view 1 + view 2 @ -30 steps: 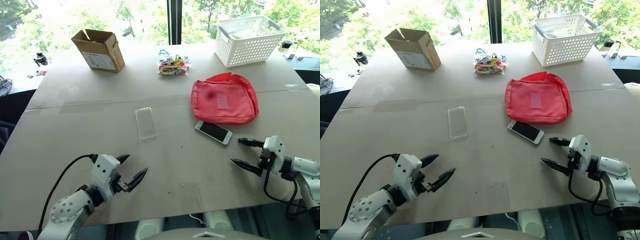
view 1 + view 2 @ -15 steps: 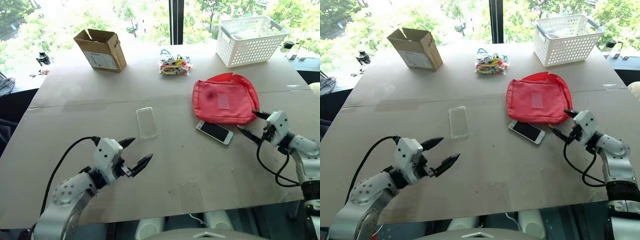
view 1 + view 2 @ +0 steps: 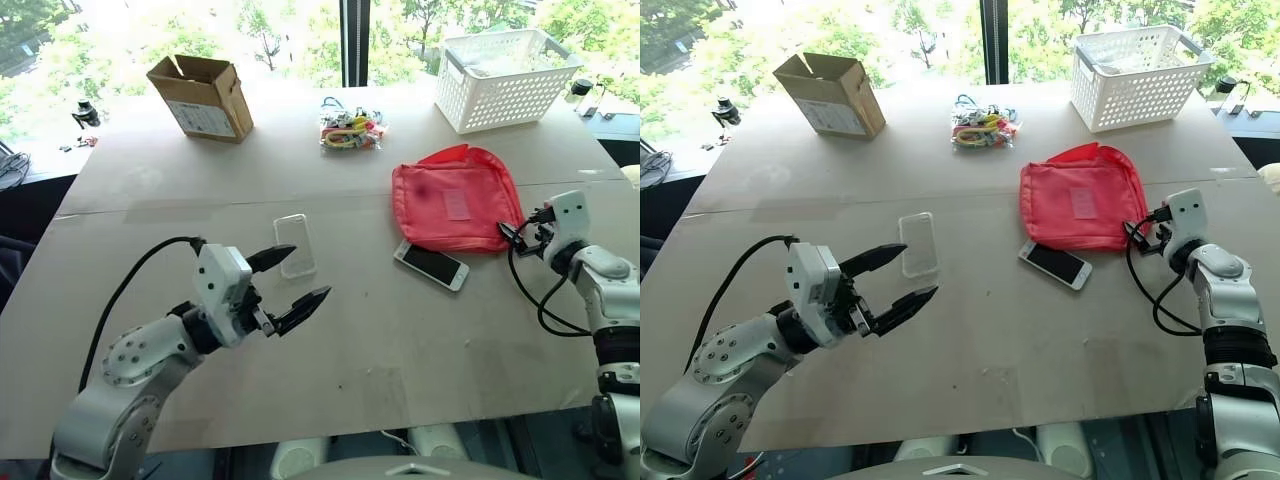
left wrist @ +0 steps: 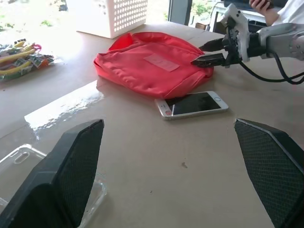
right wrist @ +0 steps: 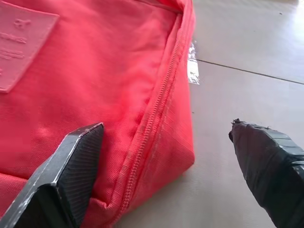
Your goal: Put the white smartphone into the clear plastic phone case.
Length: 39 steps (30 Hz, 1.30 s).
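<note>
Left wrist view shows my right gripper [image 4: 205, 53] spread empty at the red pouch's [image 4: 152, 66] corner, my left gripper [image 3: 290, 280] likewise open over the clear plastic phone case [image 3: 293, 245]; closing here I'd risk snagging fabric, missing the white smartphone [image 3: 431, 265] beside it.

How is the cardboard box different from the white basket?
The cardboard box is brown with solid sides; the white basket is white with sides full of little holes. The cardboard box stands at the table's far left, the white basket at its far right. Both are open on top.
</note>
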Tool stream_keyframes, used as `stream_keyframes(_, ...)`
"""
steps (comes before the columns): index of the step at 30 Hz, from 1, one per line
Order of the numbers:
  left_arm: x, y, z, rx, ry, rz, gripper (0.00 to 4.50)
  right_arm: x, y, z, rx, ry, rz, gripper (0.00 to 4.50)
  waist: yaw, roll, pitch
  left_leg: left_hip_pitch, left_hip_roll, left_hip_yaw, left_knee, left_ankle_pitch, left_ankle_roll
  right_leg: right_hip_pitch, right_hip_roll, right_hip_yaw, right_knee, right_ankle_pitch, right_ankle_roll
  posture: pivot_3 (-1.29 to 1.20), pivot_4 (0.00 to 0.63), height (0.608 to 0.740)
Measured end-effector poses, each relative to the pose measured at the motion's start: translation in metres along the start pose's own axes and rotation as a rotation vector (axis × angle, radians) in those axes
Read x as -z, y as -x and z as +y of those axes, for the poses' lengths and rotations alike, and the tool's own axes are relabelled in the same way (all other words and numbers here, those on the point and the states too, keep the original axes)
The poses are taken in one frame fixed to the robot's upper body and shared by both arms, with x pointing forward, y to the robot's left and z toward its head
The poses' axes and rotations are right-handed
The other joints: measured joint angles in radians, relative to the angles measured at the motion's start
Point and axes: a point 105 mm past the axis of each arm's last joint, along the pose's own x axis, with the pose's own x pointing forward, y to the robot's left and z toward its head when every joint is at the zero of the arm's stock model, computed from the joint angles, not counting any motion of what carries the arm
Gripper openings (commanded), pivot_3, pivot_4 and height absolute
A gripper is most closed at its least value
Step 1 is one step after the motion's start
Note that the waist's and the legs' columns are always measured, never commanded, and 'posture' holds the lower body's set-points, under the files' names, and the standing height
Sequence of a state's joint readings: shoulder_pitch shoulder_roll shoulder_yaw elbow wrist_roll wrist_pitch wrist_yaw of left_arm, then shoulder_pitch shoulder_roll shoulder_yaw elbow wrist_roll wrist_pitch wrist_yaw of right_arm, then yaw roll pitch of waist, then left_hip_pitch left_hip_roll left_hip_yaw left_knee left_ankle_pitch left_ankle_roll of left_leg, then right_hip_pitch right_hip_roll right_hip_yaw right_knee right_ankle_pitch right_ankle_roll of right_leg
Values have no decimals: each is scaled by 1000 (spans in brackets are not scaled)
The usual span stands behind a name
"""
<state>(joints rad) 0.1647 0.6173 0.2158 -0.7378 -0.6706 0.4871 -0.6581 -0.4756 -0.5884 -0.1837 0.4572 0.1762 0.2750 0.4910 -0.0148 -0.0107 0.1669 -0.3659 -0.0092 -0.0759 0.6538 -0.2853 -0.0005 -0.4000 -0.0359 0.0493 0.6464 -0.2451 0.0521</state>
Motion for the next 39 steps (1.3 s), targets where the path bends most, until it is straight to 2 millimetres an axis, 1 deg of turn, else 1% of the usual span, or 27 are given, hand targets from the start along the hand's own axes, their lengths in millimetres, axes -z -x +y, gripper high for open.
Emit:
stream_keyframes(4, -2, 0, 1, -4, 10, -9, 4466, 0, -2, -5, 44, -8, 14, 4500, 1, 0, 0, 0, -1, 1, 1, 0, 0, 1, 0, 0, 0, 0, 0, 0, 150, 740)
stream_keyframes(6, -3, 0, 1, -2, 10, -7, 4466, 1, -1, -15, 91, -63, 34, 4500, 1, 0, 0, 1, -1, 1, 1, 0, 0, 2, 0, 0, 0, 0, 0, 0, 150, 740)
stream_keyframes(7, -3, 0, 2, -2, 9, -7, 4466, 2, -1, -16, 93, -106, 41, 4500, 1, 0, 0, 1, -1, 1, 1, 0, 0, 2, 0, 0, 0, 0, 0, 0, 150, 740)
stream_keyframes(8, -3, 0, 2, -2, 8, -7, 4500, 4, -1, -15, 80, -178, 51, 3983, 1, 0, 0, 1, -1, 0, 1, 0, 0, 2, 0, 0, 0, 0, 0, 0, 150, 740)
stream_keyframes(9, -4, -1, 2, -2, 7, -8, 4500, 6, -1, -7, 38, -267, 60, 3604, 0, 0, 0, 1, -1, 0, 1, 0, 0, 2, 1, -1, 0, 0, 0, 0, 150, 740)
stream_keyframes(10, -4, -1, 2, -2, 6, -9, 4500, 6, -1, -1, 9, -296, 62, 3165, -1, 0, 0, 1, 0, 0, 1, 0, 0, 2, 1, -1, 0, 0, 0, 0, 150, 740)
stream_keyframes(11, -5, -1, 2, -1, 3, -11, 4500, 4, -1, 3, -10, -307, 64, 2682, -2, 0, 0, 1, 0, 0, 1, 0, 0, 2, 1, -1, 1, 0, 0, 0, 150, 740)
stream_keyframes(12, -6, -2, 2, -1, 0, -14, 4500, 3, 0, 5, -25, -311, 67, 2338, -3, 0, 0, 1, 0, 0, 1, 0, 0, 2, 1, -1, 1, 0, 0, 0, 150, 740)
stream_keyframes(16, -6, -2, 3, -6, 0, -14, 4500, 1, 3, 9, -60, -310, 64, 427, -6, 0, 0, 2, 0, 0, 1, 0, 0, 2, 1, 0, 1, 0, 0, 0, 150, 740)
stream_keyframes(17, -6, -2, 3, -5, -1, -15, 4500, -1, 3, 10, -68, -307, 58, 28, -6, 0, 0, 2, 0, 0, 1, 0, 0, 2, 1, -1, 1, 0, 0, 0, 150, 740)
stream_keyframes(21, -6, -3, 2, 1, 0, -15, 4500, -4, 2, 12, -74, -308, 23, 28, -7, 0, 0, 2, 0, 1, 1, 0, 0, 2, 2, -1, 1, 0, 0, 0, 150, 740)
stream_keyframes(23, -6, -4, 1, 5, 0, -15, 4500, -10, -3, 14, -60, -343, -69, 28, -13, 0, 0, 2, 0, 1, 1, 0, 0, 2, 2, 0, 1, 0, 0, 0, 150, 740)
stream_keyframes(24, -5, -4, 1, 8, 1, -15, 4500, -14, -6, 12, -37, -366, -104, 28, -16, 1, 1, 2, 0, 1, 1, 0, 0, 2, 2, 0, 1, 0, 0, 0, 150, 740)
stream_keyframes(25, -5, -6, 0, 14, 1, -15, 4500, -19, -10, 6, 6, -391, -136, 28, -18, 3, 2, 1, 0, 1, 1, 0, 0, 2, 2, 1, 1, 0, 0, 0, 150, 740)
stream_keyframes(26, -6, -7, -1, 18, -1, -16, 4500, -26, -11, -5, 68, -414, -170, 28, -20, 5, 4, 1, -1, 1, 1, 0, 0, 0, 1, 3, 1, 0, 0, 0, 150, 740)
stream_keyframes(27, -6, -7, 0, 16, -5, -15, 4500, -35, -12, -25, 170, -455, -221, 28, -21, 5, 4, 1, -3, 1, 1, 0, 0, 0, 1, 4, 2, 0, 0, 0, 150, 740)
stream_keyframes(29, -6, -7, 0, 13, -7, -15, 4500, -48, -4, -57, 319, -492, -288, 28, -17, 5, 4, -1, -4, 1, 1, 0, 0, 0, 1, 2, 2, 0, 0, 0, 150, 740)
stream_keyframes(30, -6, -7, 0, 11, -7, -14, 4500, -52, 1, -72, 368, -506, -294, 28, -16, 5, 4, -1, -4, 1, 1, 0, 0, 0, 1, 1, 2, 0, 0, 0, 150, 740)
stream_keyframes(31, -6, -7, 0, 10, -8, -14, 4500, -51, 3, -77, 390, -511, -290, 28, -16, 5, 3, -1, -4, 1, 0, 0, 0, 0, 1, 0, 2, 0, 0, 0, 150, 740)
stream_keyframes(32, -6, -7, 0, 8, -9, -14, 4500, -48, 4, -81, 408, -519, -276, 391, -18, 5, 3, -1, -3, 1, 0, 0, 0, 0, 1, 0, 1, 0, 0, 0, 150, 740)
stream_keyframes(33, -5, -7, 1, 6, -14, -13, 4500, -39, 3, -83, 431, -535, -241, 800, -20, 5, 3, -1, -3, 1, -1, 0, 0, -1, 1, 0, 1, 0, 0, 0, 150, 740)
stream_keyframes(34, -5, -7, 1, 5, -16, -11, 4500, -31, 2, -83, 439, -550, -210, 1111, -23, 5, 3, -1, -3, 1, -1, 0, 0, -1, 1, 1, 1, 0, 0, 0, 150, 740)
stream_keyframes(36, -5, -7, 1, 2, -19, -9, 4500, -18, 0, -81, 445, -575, -157, 2084, -29, 5, 3, -3, -3, 4, -2, 0, 0, -4, 1, 3, 2, 0, 0, 0, 150, 740)
stream_keyframes(37, -5, -7, 1, 0, -19, -11, 4500, -13, -1, -80, 447, -582, -141, 2594, -30, 6, 4, -3, -3, 7, -1, 0, 0, -6, 1, 5, 3, 0, 0, 0, 150, 740)
stream_keyframes(38, -5, -7, 1, -1, -17, -14, 4500, -13, -1, -80, 449, -584, -141, 3202, -29, 6, 4, -4, -3, 8, -1, 0, 0, -6, 1, 5, 4, 0, 0, 0, 150, 740)
stream_keyframes(39, -5, -7, 1, -1, -16, -14, 4500, -13, -1, -80, 451, -583, -145, 3459, -29, 6, 4, -3, -3, 8, -1, 0, 0, -6, 1, 6, 4, 0, 0, 0, 150, 740)
